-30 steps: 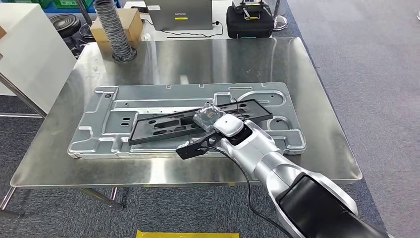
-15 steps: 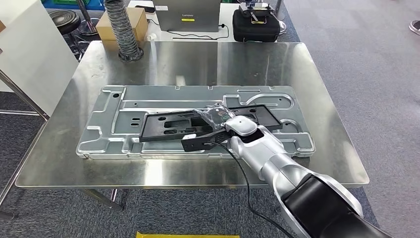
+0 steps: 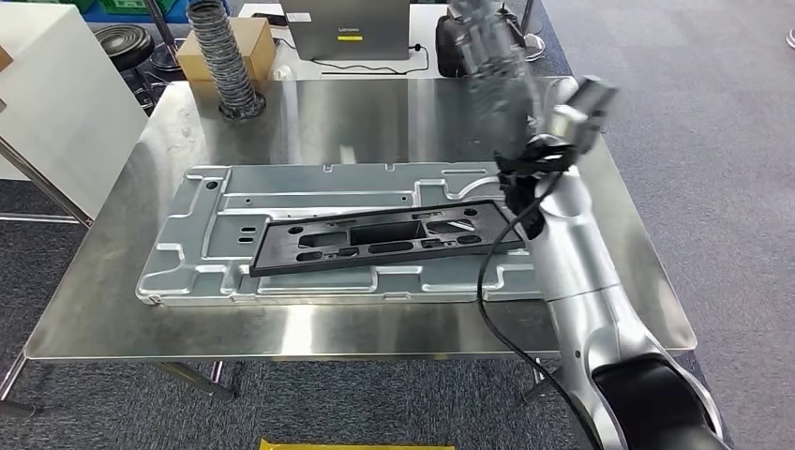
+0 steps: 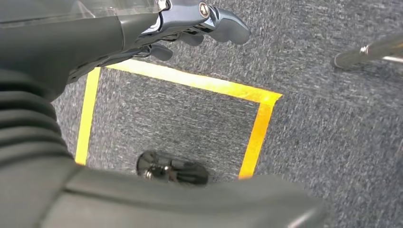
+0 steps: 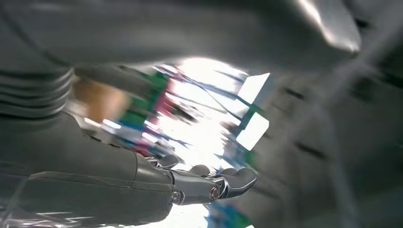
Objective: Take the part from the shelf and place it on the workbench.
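Observation:
The long black part (image 3: pixel 375 234), with several cut-outs, lies flat on the stamped silver panel (image 3: pixel 216 216) that rests on the steel workbench (image 3: pixel 375 112). Nothing touches it. My right arm is raised over the bench's back right. Its hand (image 3: pixel 489 52) is a blur high above the table and well clear of the part. In the right wrist view that hand (image 5: pixel 142 185) has its fingers stretched out with nothing in them. My left hand (image 4: pixel 190 23) hangs over the carpet floor, fingers loose and holding nothing.
A ribbed grey hose (image 3: pixel 220 56) and a cardboard box (image 3: pixel 248 42) stand at the bench's back left. Behind the bench are a laptop (image 3: pixel 352 23) and a black case (image 3: pixel 450 47). A white board (image 3: pixel 47 103) leans at the left. Yellow floor tape (image 4: pixel 190 80) lies below my left hand.
My right hand has let go of the black part and swung up and back to the right. The part now lies free on the silver panel.

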You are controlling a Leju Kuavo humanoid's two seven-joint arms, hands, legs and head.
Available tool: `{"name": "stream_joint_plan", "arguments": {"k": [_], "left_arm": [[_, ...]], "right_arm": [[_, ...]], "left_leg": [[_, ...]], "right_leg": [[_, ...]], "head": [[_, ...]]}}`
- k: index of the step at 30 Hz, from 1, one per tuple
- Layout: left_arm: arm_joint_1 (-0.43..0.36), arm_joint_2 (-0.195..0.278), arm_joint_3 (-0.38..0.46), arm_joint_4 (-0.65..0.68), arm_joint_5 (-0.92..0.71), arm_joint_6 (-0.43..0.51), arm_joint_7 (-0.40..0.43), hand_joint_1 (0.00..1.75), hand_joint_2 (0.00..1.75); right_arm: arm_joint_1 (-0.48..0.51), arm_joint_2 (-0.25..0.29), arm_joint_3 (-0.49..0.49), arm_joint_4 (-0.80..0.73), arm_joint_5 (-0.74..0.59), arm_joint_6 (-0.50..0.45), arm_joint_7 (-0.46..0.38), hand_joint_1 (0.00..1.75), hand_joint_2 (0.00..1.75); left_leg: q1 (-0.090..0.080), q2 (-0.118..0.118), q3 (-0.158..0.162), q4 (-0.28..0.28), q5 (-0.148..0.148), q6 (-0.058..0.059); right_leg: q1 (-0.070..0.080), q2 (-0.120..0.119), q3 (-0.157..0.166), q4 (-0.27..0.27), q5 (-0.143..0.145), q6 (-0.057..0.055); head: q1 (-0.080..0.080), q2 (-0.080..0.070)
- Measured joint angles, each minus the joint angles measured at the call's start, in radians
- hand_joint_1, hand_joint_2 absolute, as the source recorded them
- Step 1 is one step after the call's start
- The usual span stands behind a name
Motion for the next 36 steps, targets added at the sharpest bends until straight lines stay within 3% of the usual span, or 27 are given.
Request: {"name": "stream_joint_plan", "arguments": {"k": [2,4,6,8,9,12,13,14,15,17,19,22,23,25,27,28,29,30,33,34,36], "left_arm": [[0.002,-0.004,0.006,0.000,0.011,-0.002,-0.006,0.00,0.00],[0.002,-0.010,0.015,0.001,0.022,-0.006,-0.014,0.00,0.00],[0.003,-0.017,0.023,0.001,0.030,-0.008,-0.020,0.00,0.00],[0.005,-0.024,0.028,0.001,0.034,-0.008,-0.021,0.00,0.00],[0.005,-0.027,0.030,0.001,0.035,-0.007,-0.021,0.00,0.00],[0.004,-0.033,0.040,0.001,0.038,-0.001,-0.015,0.00,0.00],[0.004,-0.035,0.042,0.001,0.037,0.003,-0.013,0.00,0.00],[0.005,-0.036,0.044,0.001,0.037,0.006,-0.011,0.00,0.00],[0.007,-0.037,0.045,0.001,0.036,0.008,-0.011,0.00,0.00],[0.010,-0.039,0.046,0.001,0.032,0.008,-0.015,0.00,0.00],[0.010,-0.042,0.046,0.001,0.025,0.003,-0.022,0.00,0.00],[0.015,-0.043,0.047,0.001,0.018,-0.005,-0.028,0.00,0.00],[0.018,-0.043,0.047,0.000,0.018,-0.008,-0.031,0.00,0.00],[0.021,-0.045,0.048,0.000,0.016,-0.010,-0.038,0.00,0.00],[0.021,-0.046,0.048,0.000,0.015,-0.012,-0.042,0.00,0.00],[0.021,-0.046,0.048,0.000,0.014,-0.013,-0.044,0.00,0.00],[0.020,-0.046,0.048,0.000,0.012,-0.015,-0.046,0.00,0.00],[0.020,-0.046,0.048,0.000,0.011,-0.016,-0.048,0.00,0.00],[0.015,-0.045,0.047,-0.001,0.008,-0.019,-0.054,0.00,0.00],[0.013,-0.045,0.047,-0.002,0.007,-0.019,-0.055,0.00,0.00],[0.011,-0.045,0.047,-0.002,0.007,-0.019,-0.056,0.00,0.00]], "right_arm": [[0.042,-0.014,-0.062,-0.119,-0.041,-0.043,-0.012,0.00,0.00],[0.099,-0.022,-0.119,-0.223,-0.005,-0.148,-0.024,0.00,0.87],[0.181,-0.024,-0.174,-0.315,0.082,-0.327,-0.046,0.00,1.75],[0.273,-0.024,-0.224,-0.384,0.169,-0.515,-0.077,0.00,1.75],[0.319,-0.024,-0.247,-0.408,0.201,-0.594,-0.095,0.00,1.75],[0.487,-0.026,-0.318,-0.446,0.234,-0.755,-0.146,0.00,1.75],[0.550,-0.027,-0.345,-0.446,0.230,-0.787,-0.157,0.00,1.75],[0.609,-0.028,-0.377,-0.443,0.221,-0.809,-0.163,0.00,1.31],[0.660,-0.029,-0.409,-0.439,0.210,-0.821,-0.166,0.00,0.87],[0.737,-0.032,-0.471,-0.427,0.190,-0.828,-0.168,0.00,0.00],[0.803,-0.035,-0.523,-0.415,0.180,-0.824,-0.168,0.00,0.00],[0.882,-0.036,-0.592,-0.397,0.189,-0.818,-0.169,0.00,0.00],[0.900,-0.036,-0.612,-0.388,0.199,-0.816,-0.169,0.00,0.00],[0.925,-0.035,-0.647,-0.369,0.219,-0.814,-0.169,0.00,0.00],[0.944,-0.034,-0.678,-0.352,0.235,-0.814,-0.169,0.00,0.00],[0.951,-0.034,-0.692,-0.344,0.241,-0.814,-0.169,0.00,0.00],[0.957,-0.034,-0.705,-0.337,0.248,-0.816,-0.169,0.00,0.00],[0.963,-0.034,-0.716,-0.330,0.254,-0.818,-0.169,0.00,0.00],[0.976,-0.034,-0.744,-0.320,0.269,-0.827,-0.169,0.00,0.00],[0.978,-0.034,-0.753,-0.318,0.272,-0.828,-0.169,0.00,0.00],[0.982,-0.034,-0.764,-0.318,0.277,-0.829,-0.169,0.00,0.00]], "left_leg": [[0.004,-0.001,0.071,-0.140,0.058,-0.002],[0.002,-0.003,0.106,-0.209,0.068,0.009],[-0.001,-0.006,0.108,-0.212,0.062,0.027],[-0.001,-0.006,0.110,-0.215,0.066,0.042],[0.000,-0.006,0.110,-0.217,0.069,0.048],[-0.005,-0.006,0.107,-0.218,0.071,0.057],[-0.007,-0.008,0.106,-0.218,0.072,0.060],[-0.009,-0.011,0.104,-0.218,0.072,0.061],[-0.012,-0.012,0.103,-0.217,0.073,0.062],[-0.019,-0.013,0.102,-0.217,0.075,0.063],[-0.022,-0.013,0.102,-0.217,0.078,0.058],[-0.022,-0.012,0.102,-0.220,0.082,0.042],[-0.023,-0.010,0.098,-0.211,0.070,0.037],[-0.022,-0.006,0.076,-0.142,0.001,0.029],[-0.020,-0.004,0.043,-0.017,-0.089,0.023],[-0.020,-0.004,0.038,0.029,-0.116,0.020],[-0.019,-0.003,0.052,0.040,-0.124,0.019],[-0.018,-0.003,0.085,0.010,-0.115,0.018],[-0.019,-0.004,0.233,-0.204,-0.062,0.028],[-0.021,-0.004,0.259,-0.246,-0.053,0.035],[-0.029,-0.004,0.264,-0.259,-0.041,0.048]], "right_leg": [[-0.002,0.001,0.004,0.009,-0.011,0.011],[0.000,0.003,0.002,0.015,-0.017,0.023],[0.002,0.003,0.004,0.012,-0.018,0.034],[-0.002,0.002,0.003,0.026,-0.034,0.046],[-0.003,0.002,-0.010,0.056,-0.056,0.050],[-0.005,0.003,-0.095,0.242,-0.151,0.057],[-0.005,0.003,-0.115,0.285,-0.163,0.056],[-0.005,0.003,-0.118,0.291,-0.156,0.054],[-0.004,0.003,-0.099,0.253,-0.132,0.049],[0.001,0.003,-0.026,0.113,-0.074,0.033],[0.009,0.000,0.020,0.024,-0.043,0.024],[0.010,-0.001,0.020,0.008,-0.024,0.015],[0.007,-0.002,0.017,0.003,-0.016,0.010],[0.002,-0.003,0.005,-0.006,0.003,0.001],[0.002,-0.004,-0.015,-0.005,0.018,-0.003],[0.003,-0.004,-0.026,-0.003,0.025,-0.002],[0.003,-0.005,-0.037,-0.001,0.033,-0.001],[0.002,-0.004,-0.048,0.001,0.040,0.001],[0.003,-0.003,-0.071,0.010,0.061,0.011],[0.003,-0.003,-0.073,0.011,0.067,0.017],[0.003,-0.003,-0.072,0.008,0.081,0.030]], "head": [[-0.001,0.000],[-0.003,0.000],[-0.003,0.000],[0.000,0.000],[0.001,0.000],[0.005,0.000],[0.005,0.000],[0.005,0.000],[0.006,0.000],[0.005,0.000],[0.006,0.000],[0.007,0.000],[0.007,0.000],[0.004,0.000],[0.002,0.000],[0.002,0.000],[0.002,0.000],[0.002,0.000],[0.003,0.000],[0.003,0.000],[0.003,0.000]]}}
